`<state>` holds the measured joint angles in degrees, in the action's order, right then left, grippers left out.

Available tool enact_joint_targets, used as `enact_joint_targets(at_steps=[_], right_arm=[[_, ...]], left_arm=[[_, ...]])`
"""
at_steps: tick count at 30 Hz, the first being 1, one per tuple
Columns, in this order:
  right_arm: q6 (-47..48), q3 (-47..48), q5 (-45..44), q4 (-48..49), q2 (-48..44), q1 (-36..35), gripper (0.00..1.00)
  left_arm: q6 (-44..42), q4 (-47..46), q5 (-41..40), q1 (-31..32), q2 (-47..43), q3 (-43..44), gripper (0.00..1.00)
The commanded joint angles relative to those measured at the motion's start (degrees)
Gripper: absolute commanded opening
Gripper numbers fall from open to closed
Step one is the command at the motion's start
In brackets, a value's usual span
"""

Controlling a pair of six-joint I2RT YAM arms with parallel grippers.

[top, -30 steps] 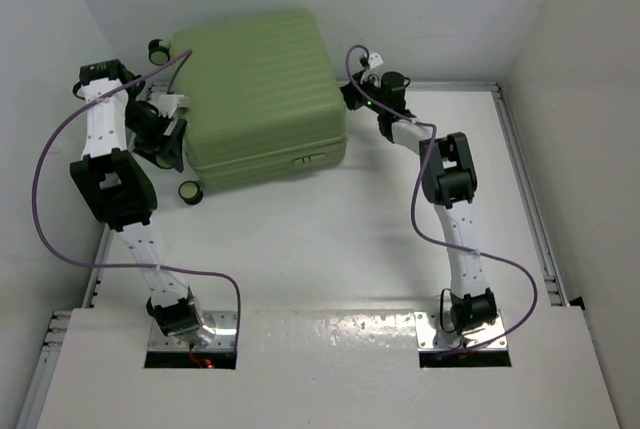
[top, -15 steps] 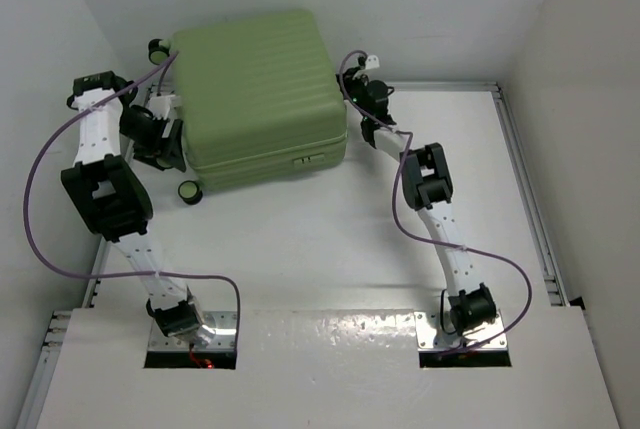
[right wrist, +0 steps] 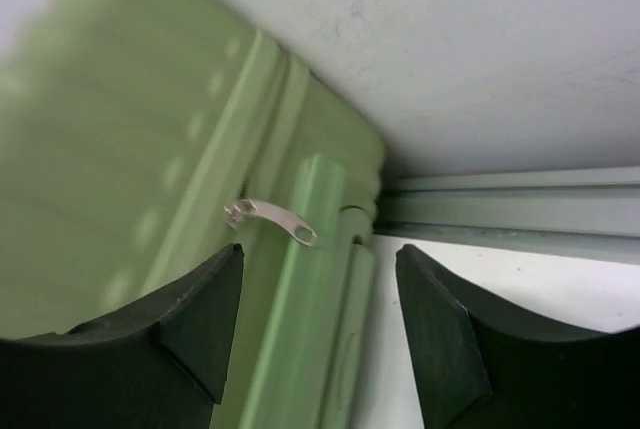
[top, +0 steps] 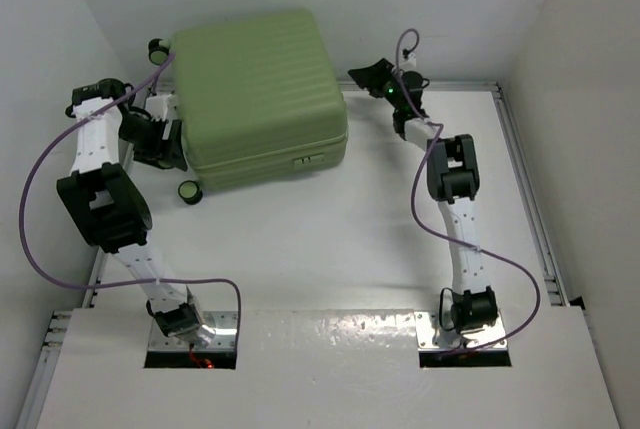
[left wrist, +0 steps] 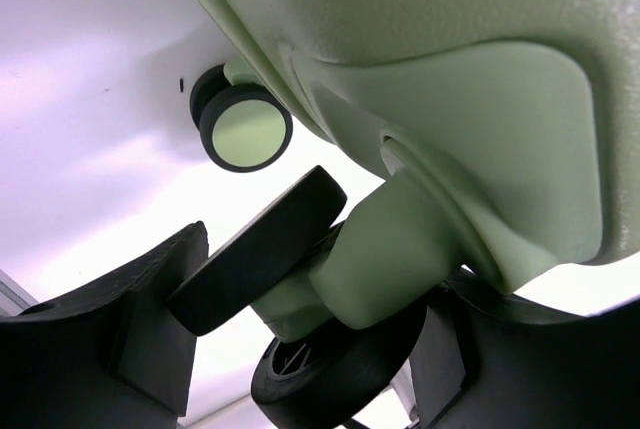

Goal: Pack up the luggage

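Nearest the arm bases, the table (top: pixel 300 239) is bare white across the lower and middle frame, so both arms have room to swing there. Further up, the luggage (top: pixel 260 89) lies flat and closed in the upper left-centre of the top view, ribbed shell up. Its long axis runs roughly left to right, with the wheeled end at the left.

At that end the left gripper (top: pixel 170 144) comes in from the left edge of the frame. Its wrist view shows a caster (left wrist: pixel 330 269) between the fingers (left wrist: pixel 150 339), its twin black wheels seemingly touching a finger on each side, so I judge it clamped on the caster. That arm is pinned between the shell and the left wall, with little room.

Up at the shell's upper right corner, the right gripper (top: pixel 365 75) hangs just beside the luggage with its jaws apart and nothing between them. In its wrist view a silver zip pull (right wrist: pixel 272 219) lies on the seam ahead of the left finger, apart from both. The seam runs from lower left toward the upper centre of that view.

Judging by this, the right arm is much the nearer to the pull, and it lies up and left of the jaws. Beyond the corner are a rail (right wrist: pixel 500 214) and the back wall, so space there is tight.
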<state>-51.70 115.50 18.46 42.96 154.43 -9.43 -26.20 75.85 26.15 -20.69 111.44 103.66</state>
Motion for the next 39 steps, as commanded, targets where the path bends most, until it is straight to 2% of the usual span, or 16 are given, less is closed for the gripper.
enact_joint_targets(at_steps=[1, 4, 10, 15, 19, 22, 25, 26, 27, 31, 32, 33, 35, 36, 37, 39], right_arm=[[-16.92, 5.51, 14.90, -2.44, -2.04, 2.57, 0.62], [-24.31, 9.82, 18.27, -5.51, 2.45, 3.19, 0.62], [-29.84, 7.28, 20.12, -5.69, 3.95, 2.40, 0.63], [-33.10, 7.89, 20.13, -8.22, 5.87, 0.30, 0.65], [-34.52, 8.77, 19.86, -8.25, 7.20, -0.85, 0.63], [-36.10, 7.29, 20.83, -6.23, 6.50, -1.81, 0.51], [-38.29, 3.77, 23.20, -2.45, 4.93, -2.78, 0.31], [-39.78, 1.68, 24.42, 0.43, 4.65, -3.13, 0.09], [-40.23, 0.70, 25.39, 1.24, 4.39, -3.57, 0.00], [-42.69, -9.12, 27.77, 7.30, -0.96, -3.49, 0.00], [-43.13, -11.07, 28.03, 10.62, -2.89, -2.97, 0.00], [-43.04, -17.79, 28.21, 11.61, -4.04, -2.79, 0.00], [-43.04, -22.40, 28.65, 15.47, -8.33, -1.22, 0.00], [-43.48, -28.00, 29.35, 17.58, -9.23, -0.68, 0.00], [-43.74, -29.79, 30.22, 18.90, -9.93, -0.15, 0.00], [-44.89, -34.87, 31.11, 23.02, -13.36, 1.78, 0.00]], left_arm=[[13.72, -46.76, -8.84, 4.07, 9.50, -4.25, 0.55], [13.72, -46.76, -8.84, 4.08, 9.50, -4.25, 0.56], [14.85, -46.76, -7.78, 4.60, 8.97, -4.25, 0.58], [15.47, -46.76, -8.31, 5.21, 8.97, -4.25, 0.70], [15.47, -46.76, -8.31, 5.75, 7.13, -5.39, 0.73], [15.47, -46.76, -7.78, 6.36, 6.42, -6.01, 0.74], [15.47, -46.76, -7.78, 6.36, 5.20, -6.63, 0.74], [16.17, -46.76, -7.78, 6.36, 5.19, -6.63, 0.74], [16.18, -46.76, -7.78, 6.36, 5.19, -6.63, 0.74], [18.29, -46.76, -5.60, 4.96, 3.52, -7.15, 0.76], [19.42, -47.28, -5.06, 4.96, 2.48, -7.85, 0.79], [21.08, -48.60, -5.06, 3.74, 1.60, -8.81, 0.81], [22.67, -50.62, -2.78, 3.03, -2.00, -10.48, 0.90], [24.25, -53.41, -2.16, 3.02, -3.58, -11.54, 0.92], [25.13, -54.92, -0.59, 2.41, -5.25, -13.98, 0.99], [27.68, -59.13, -0.05, 1.70, -10.08, -16.02, 0.99]])
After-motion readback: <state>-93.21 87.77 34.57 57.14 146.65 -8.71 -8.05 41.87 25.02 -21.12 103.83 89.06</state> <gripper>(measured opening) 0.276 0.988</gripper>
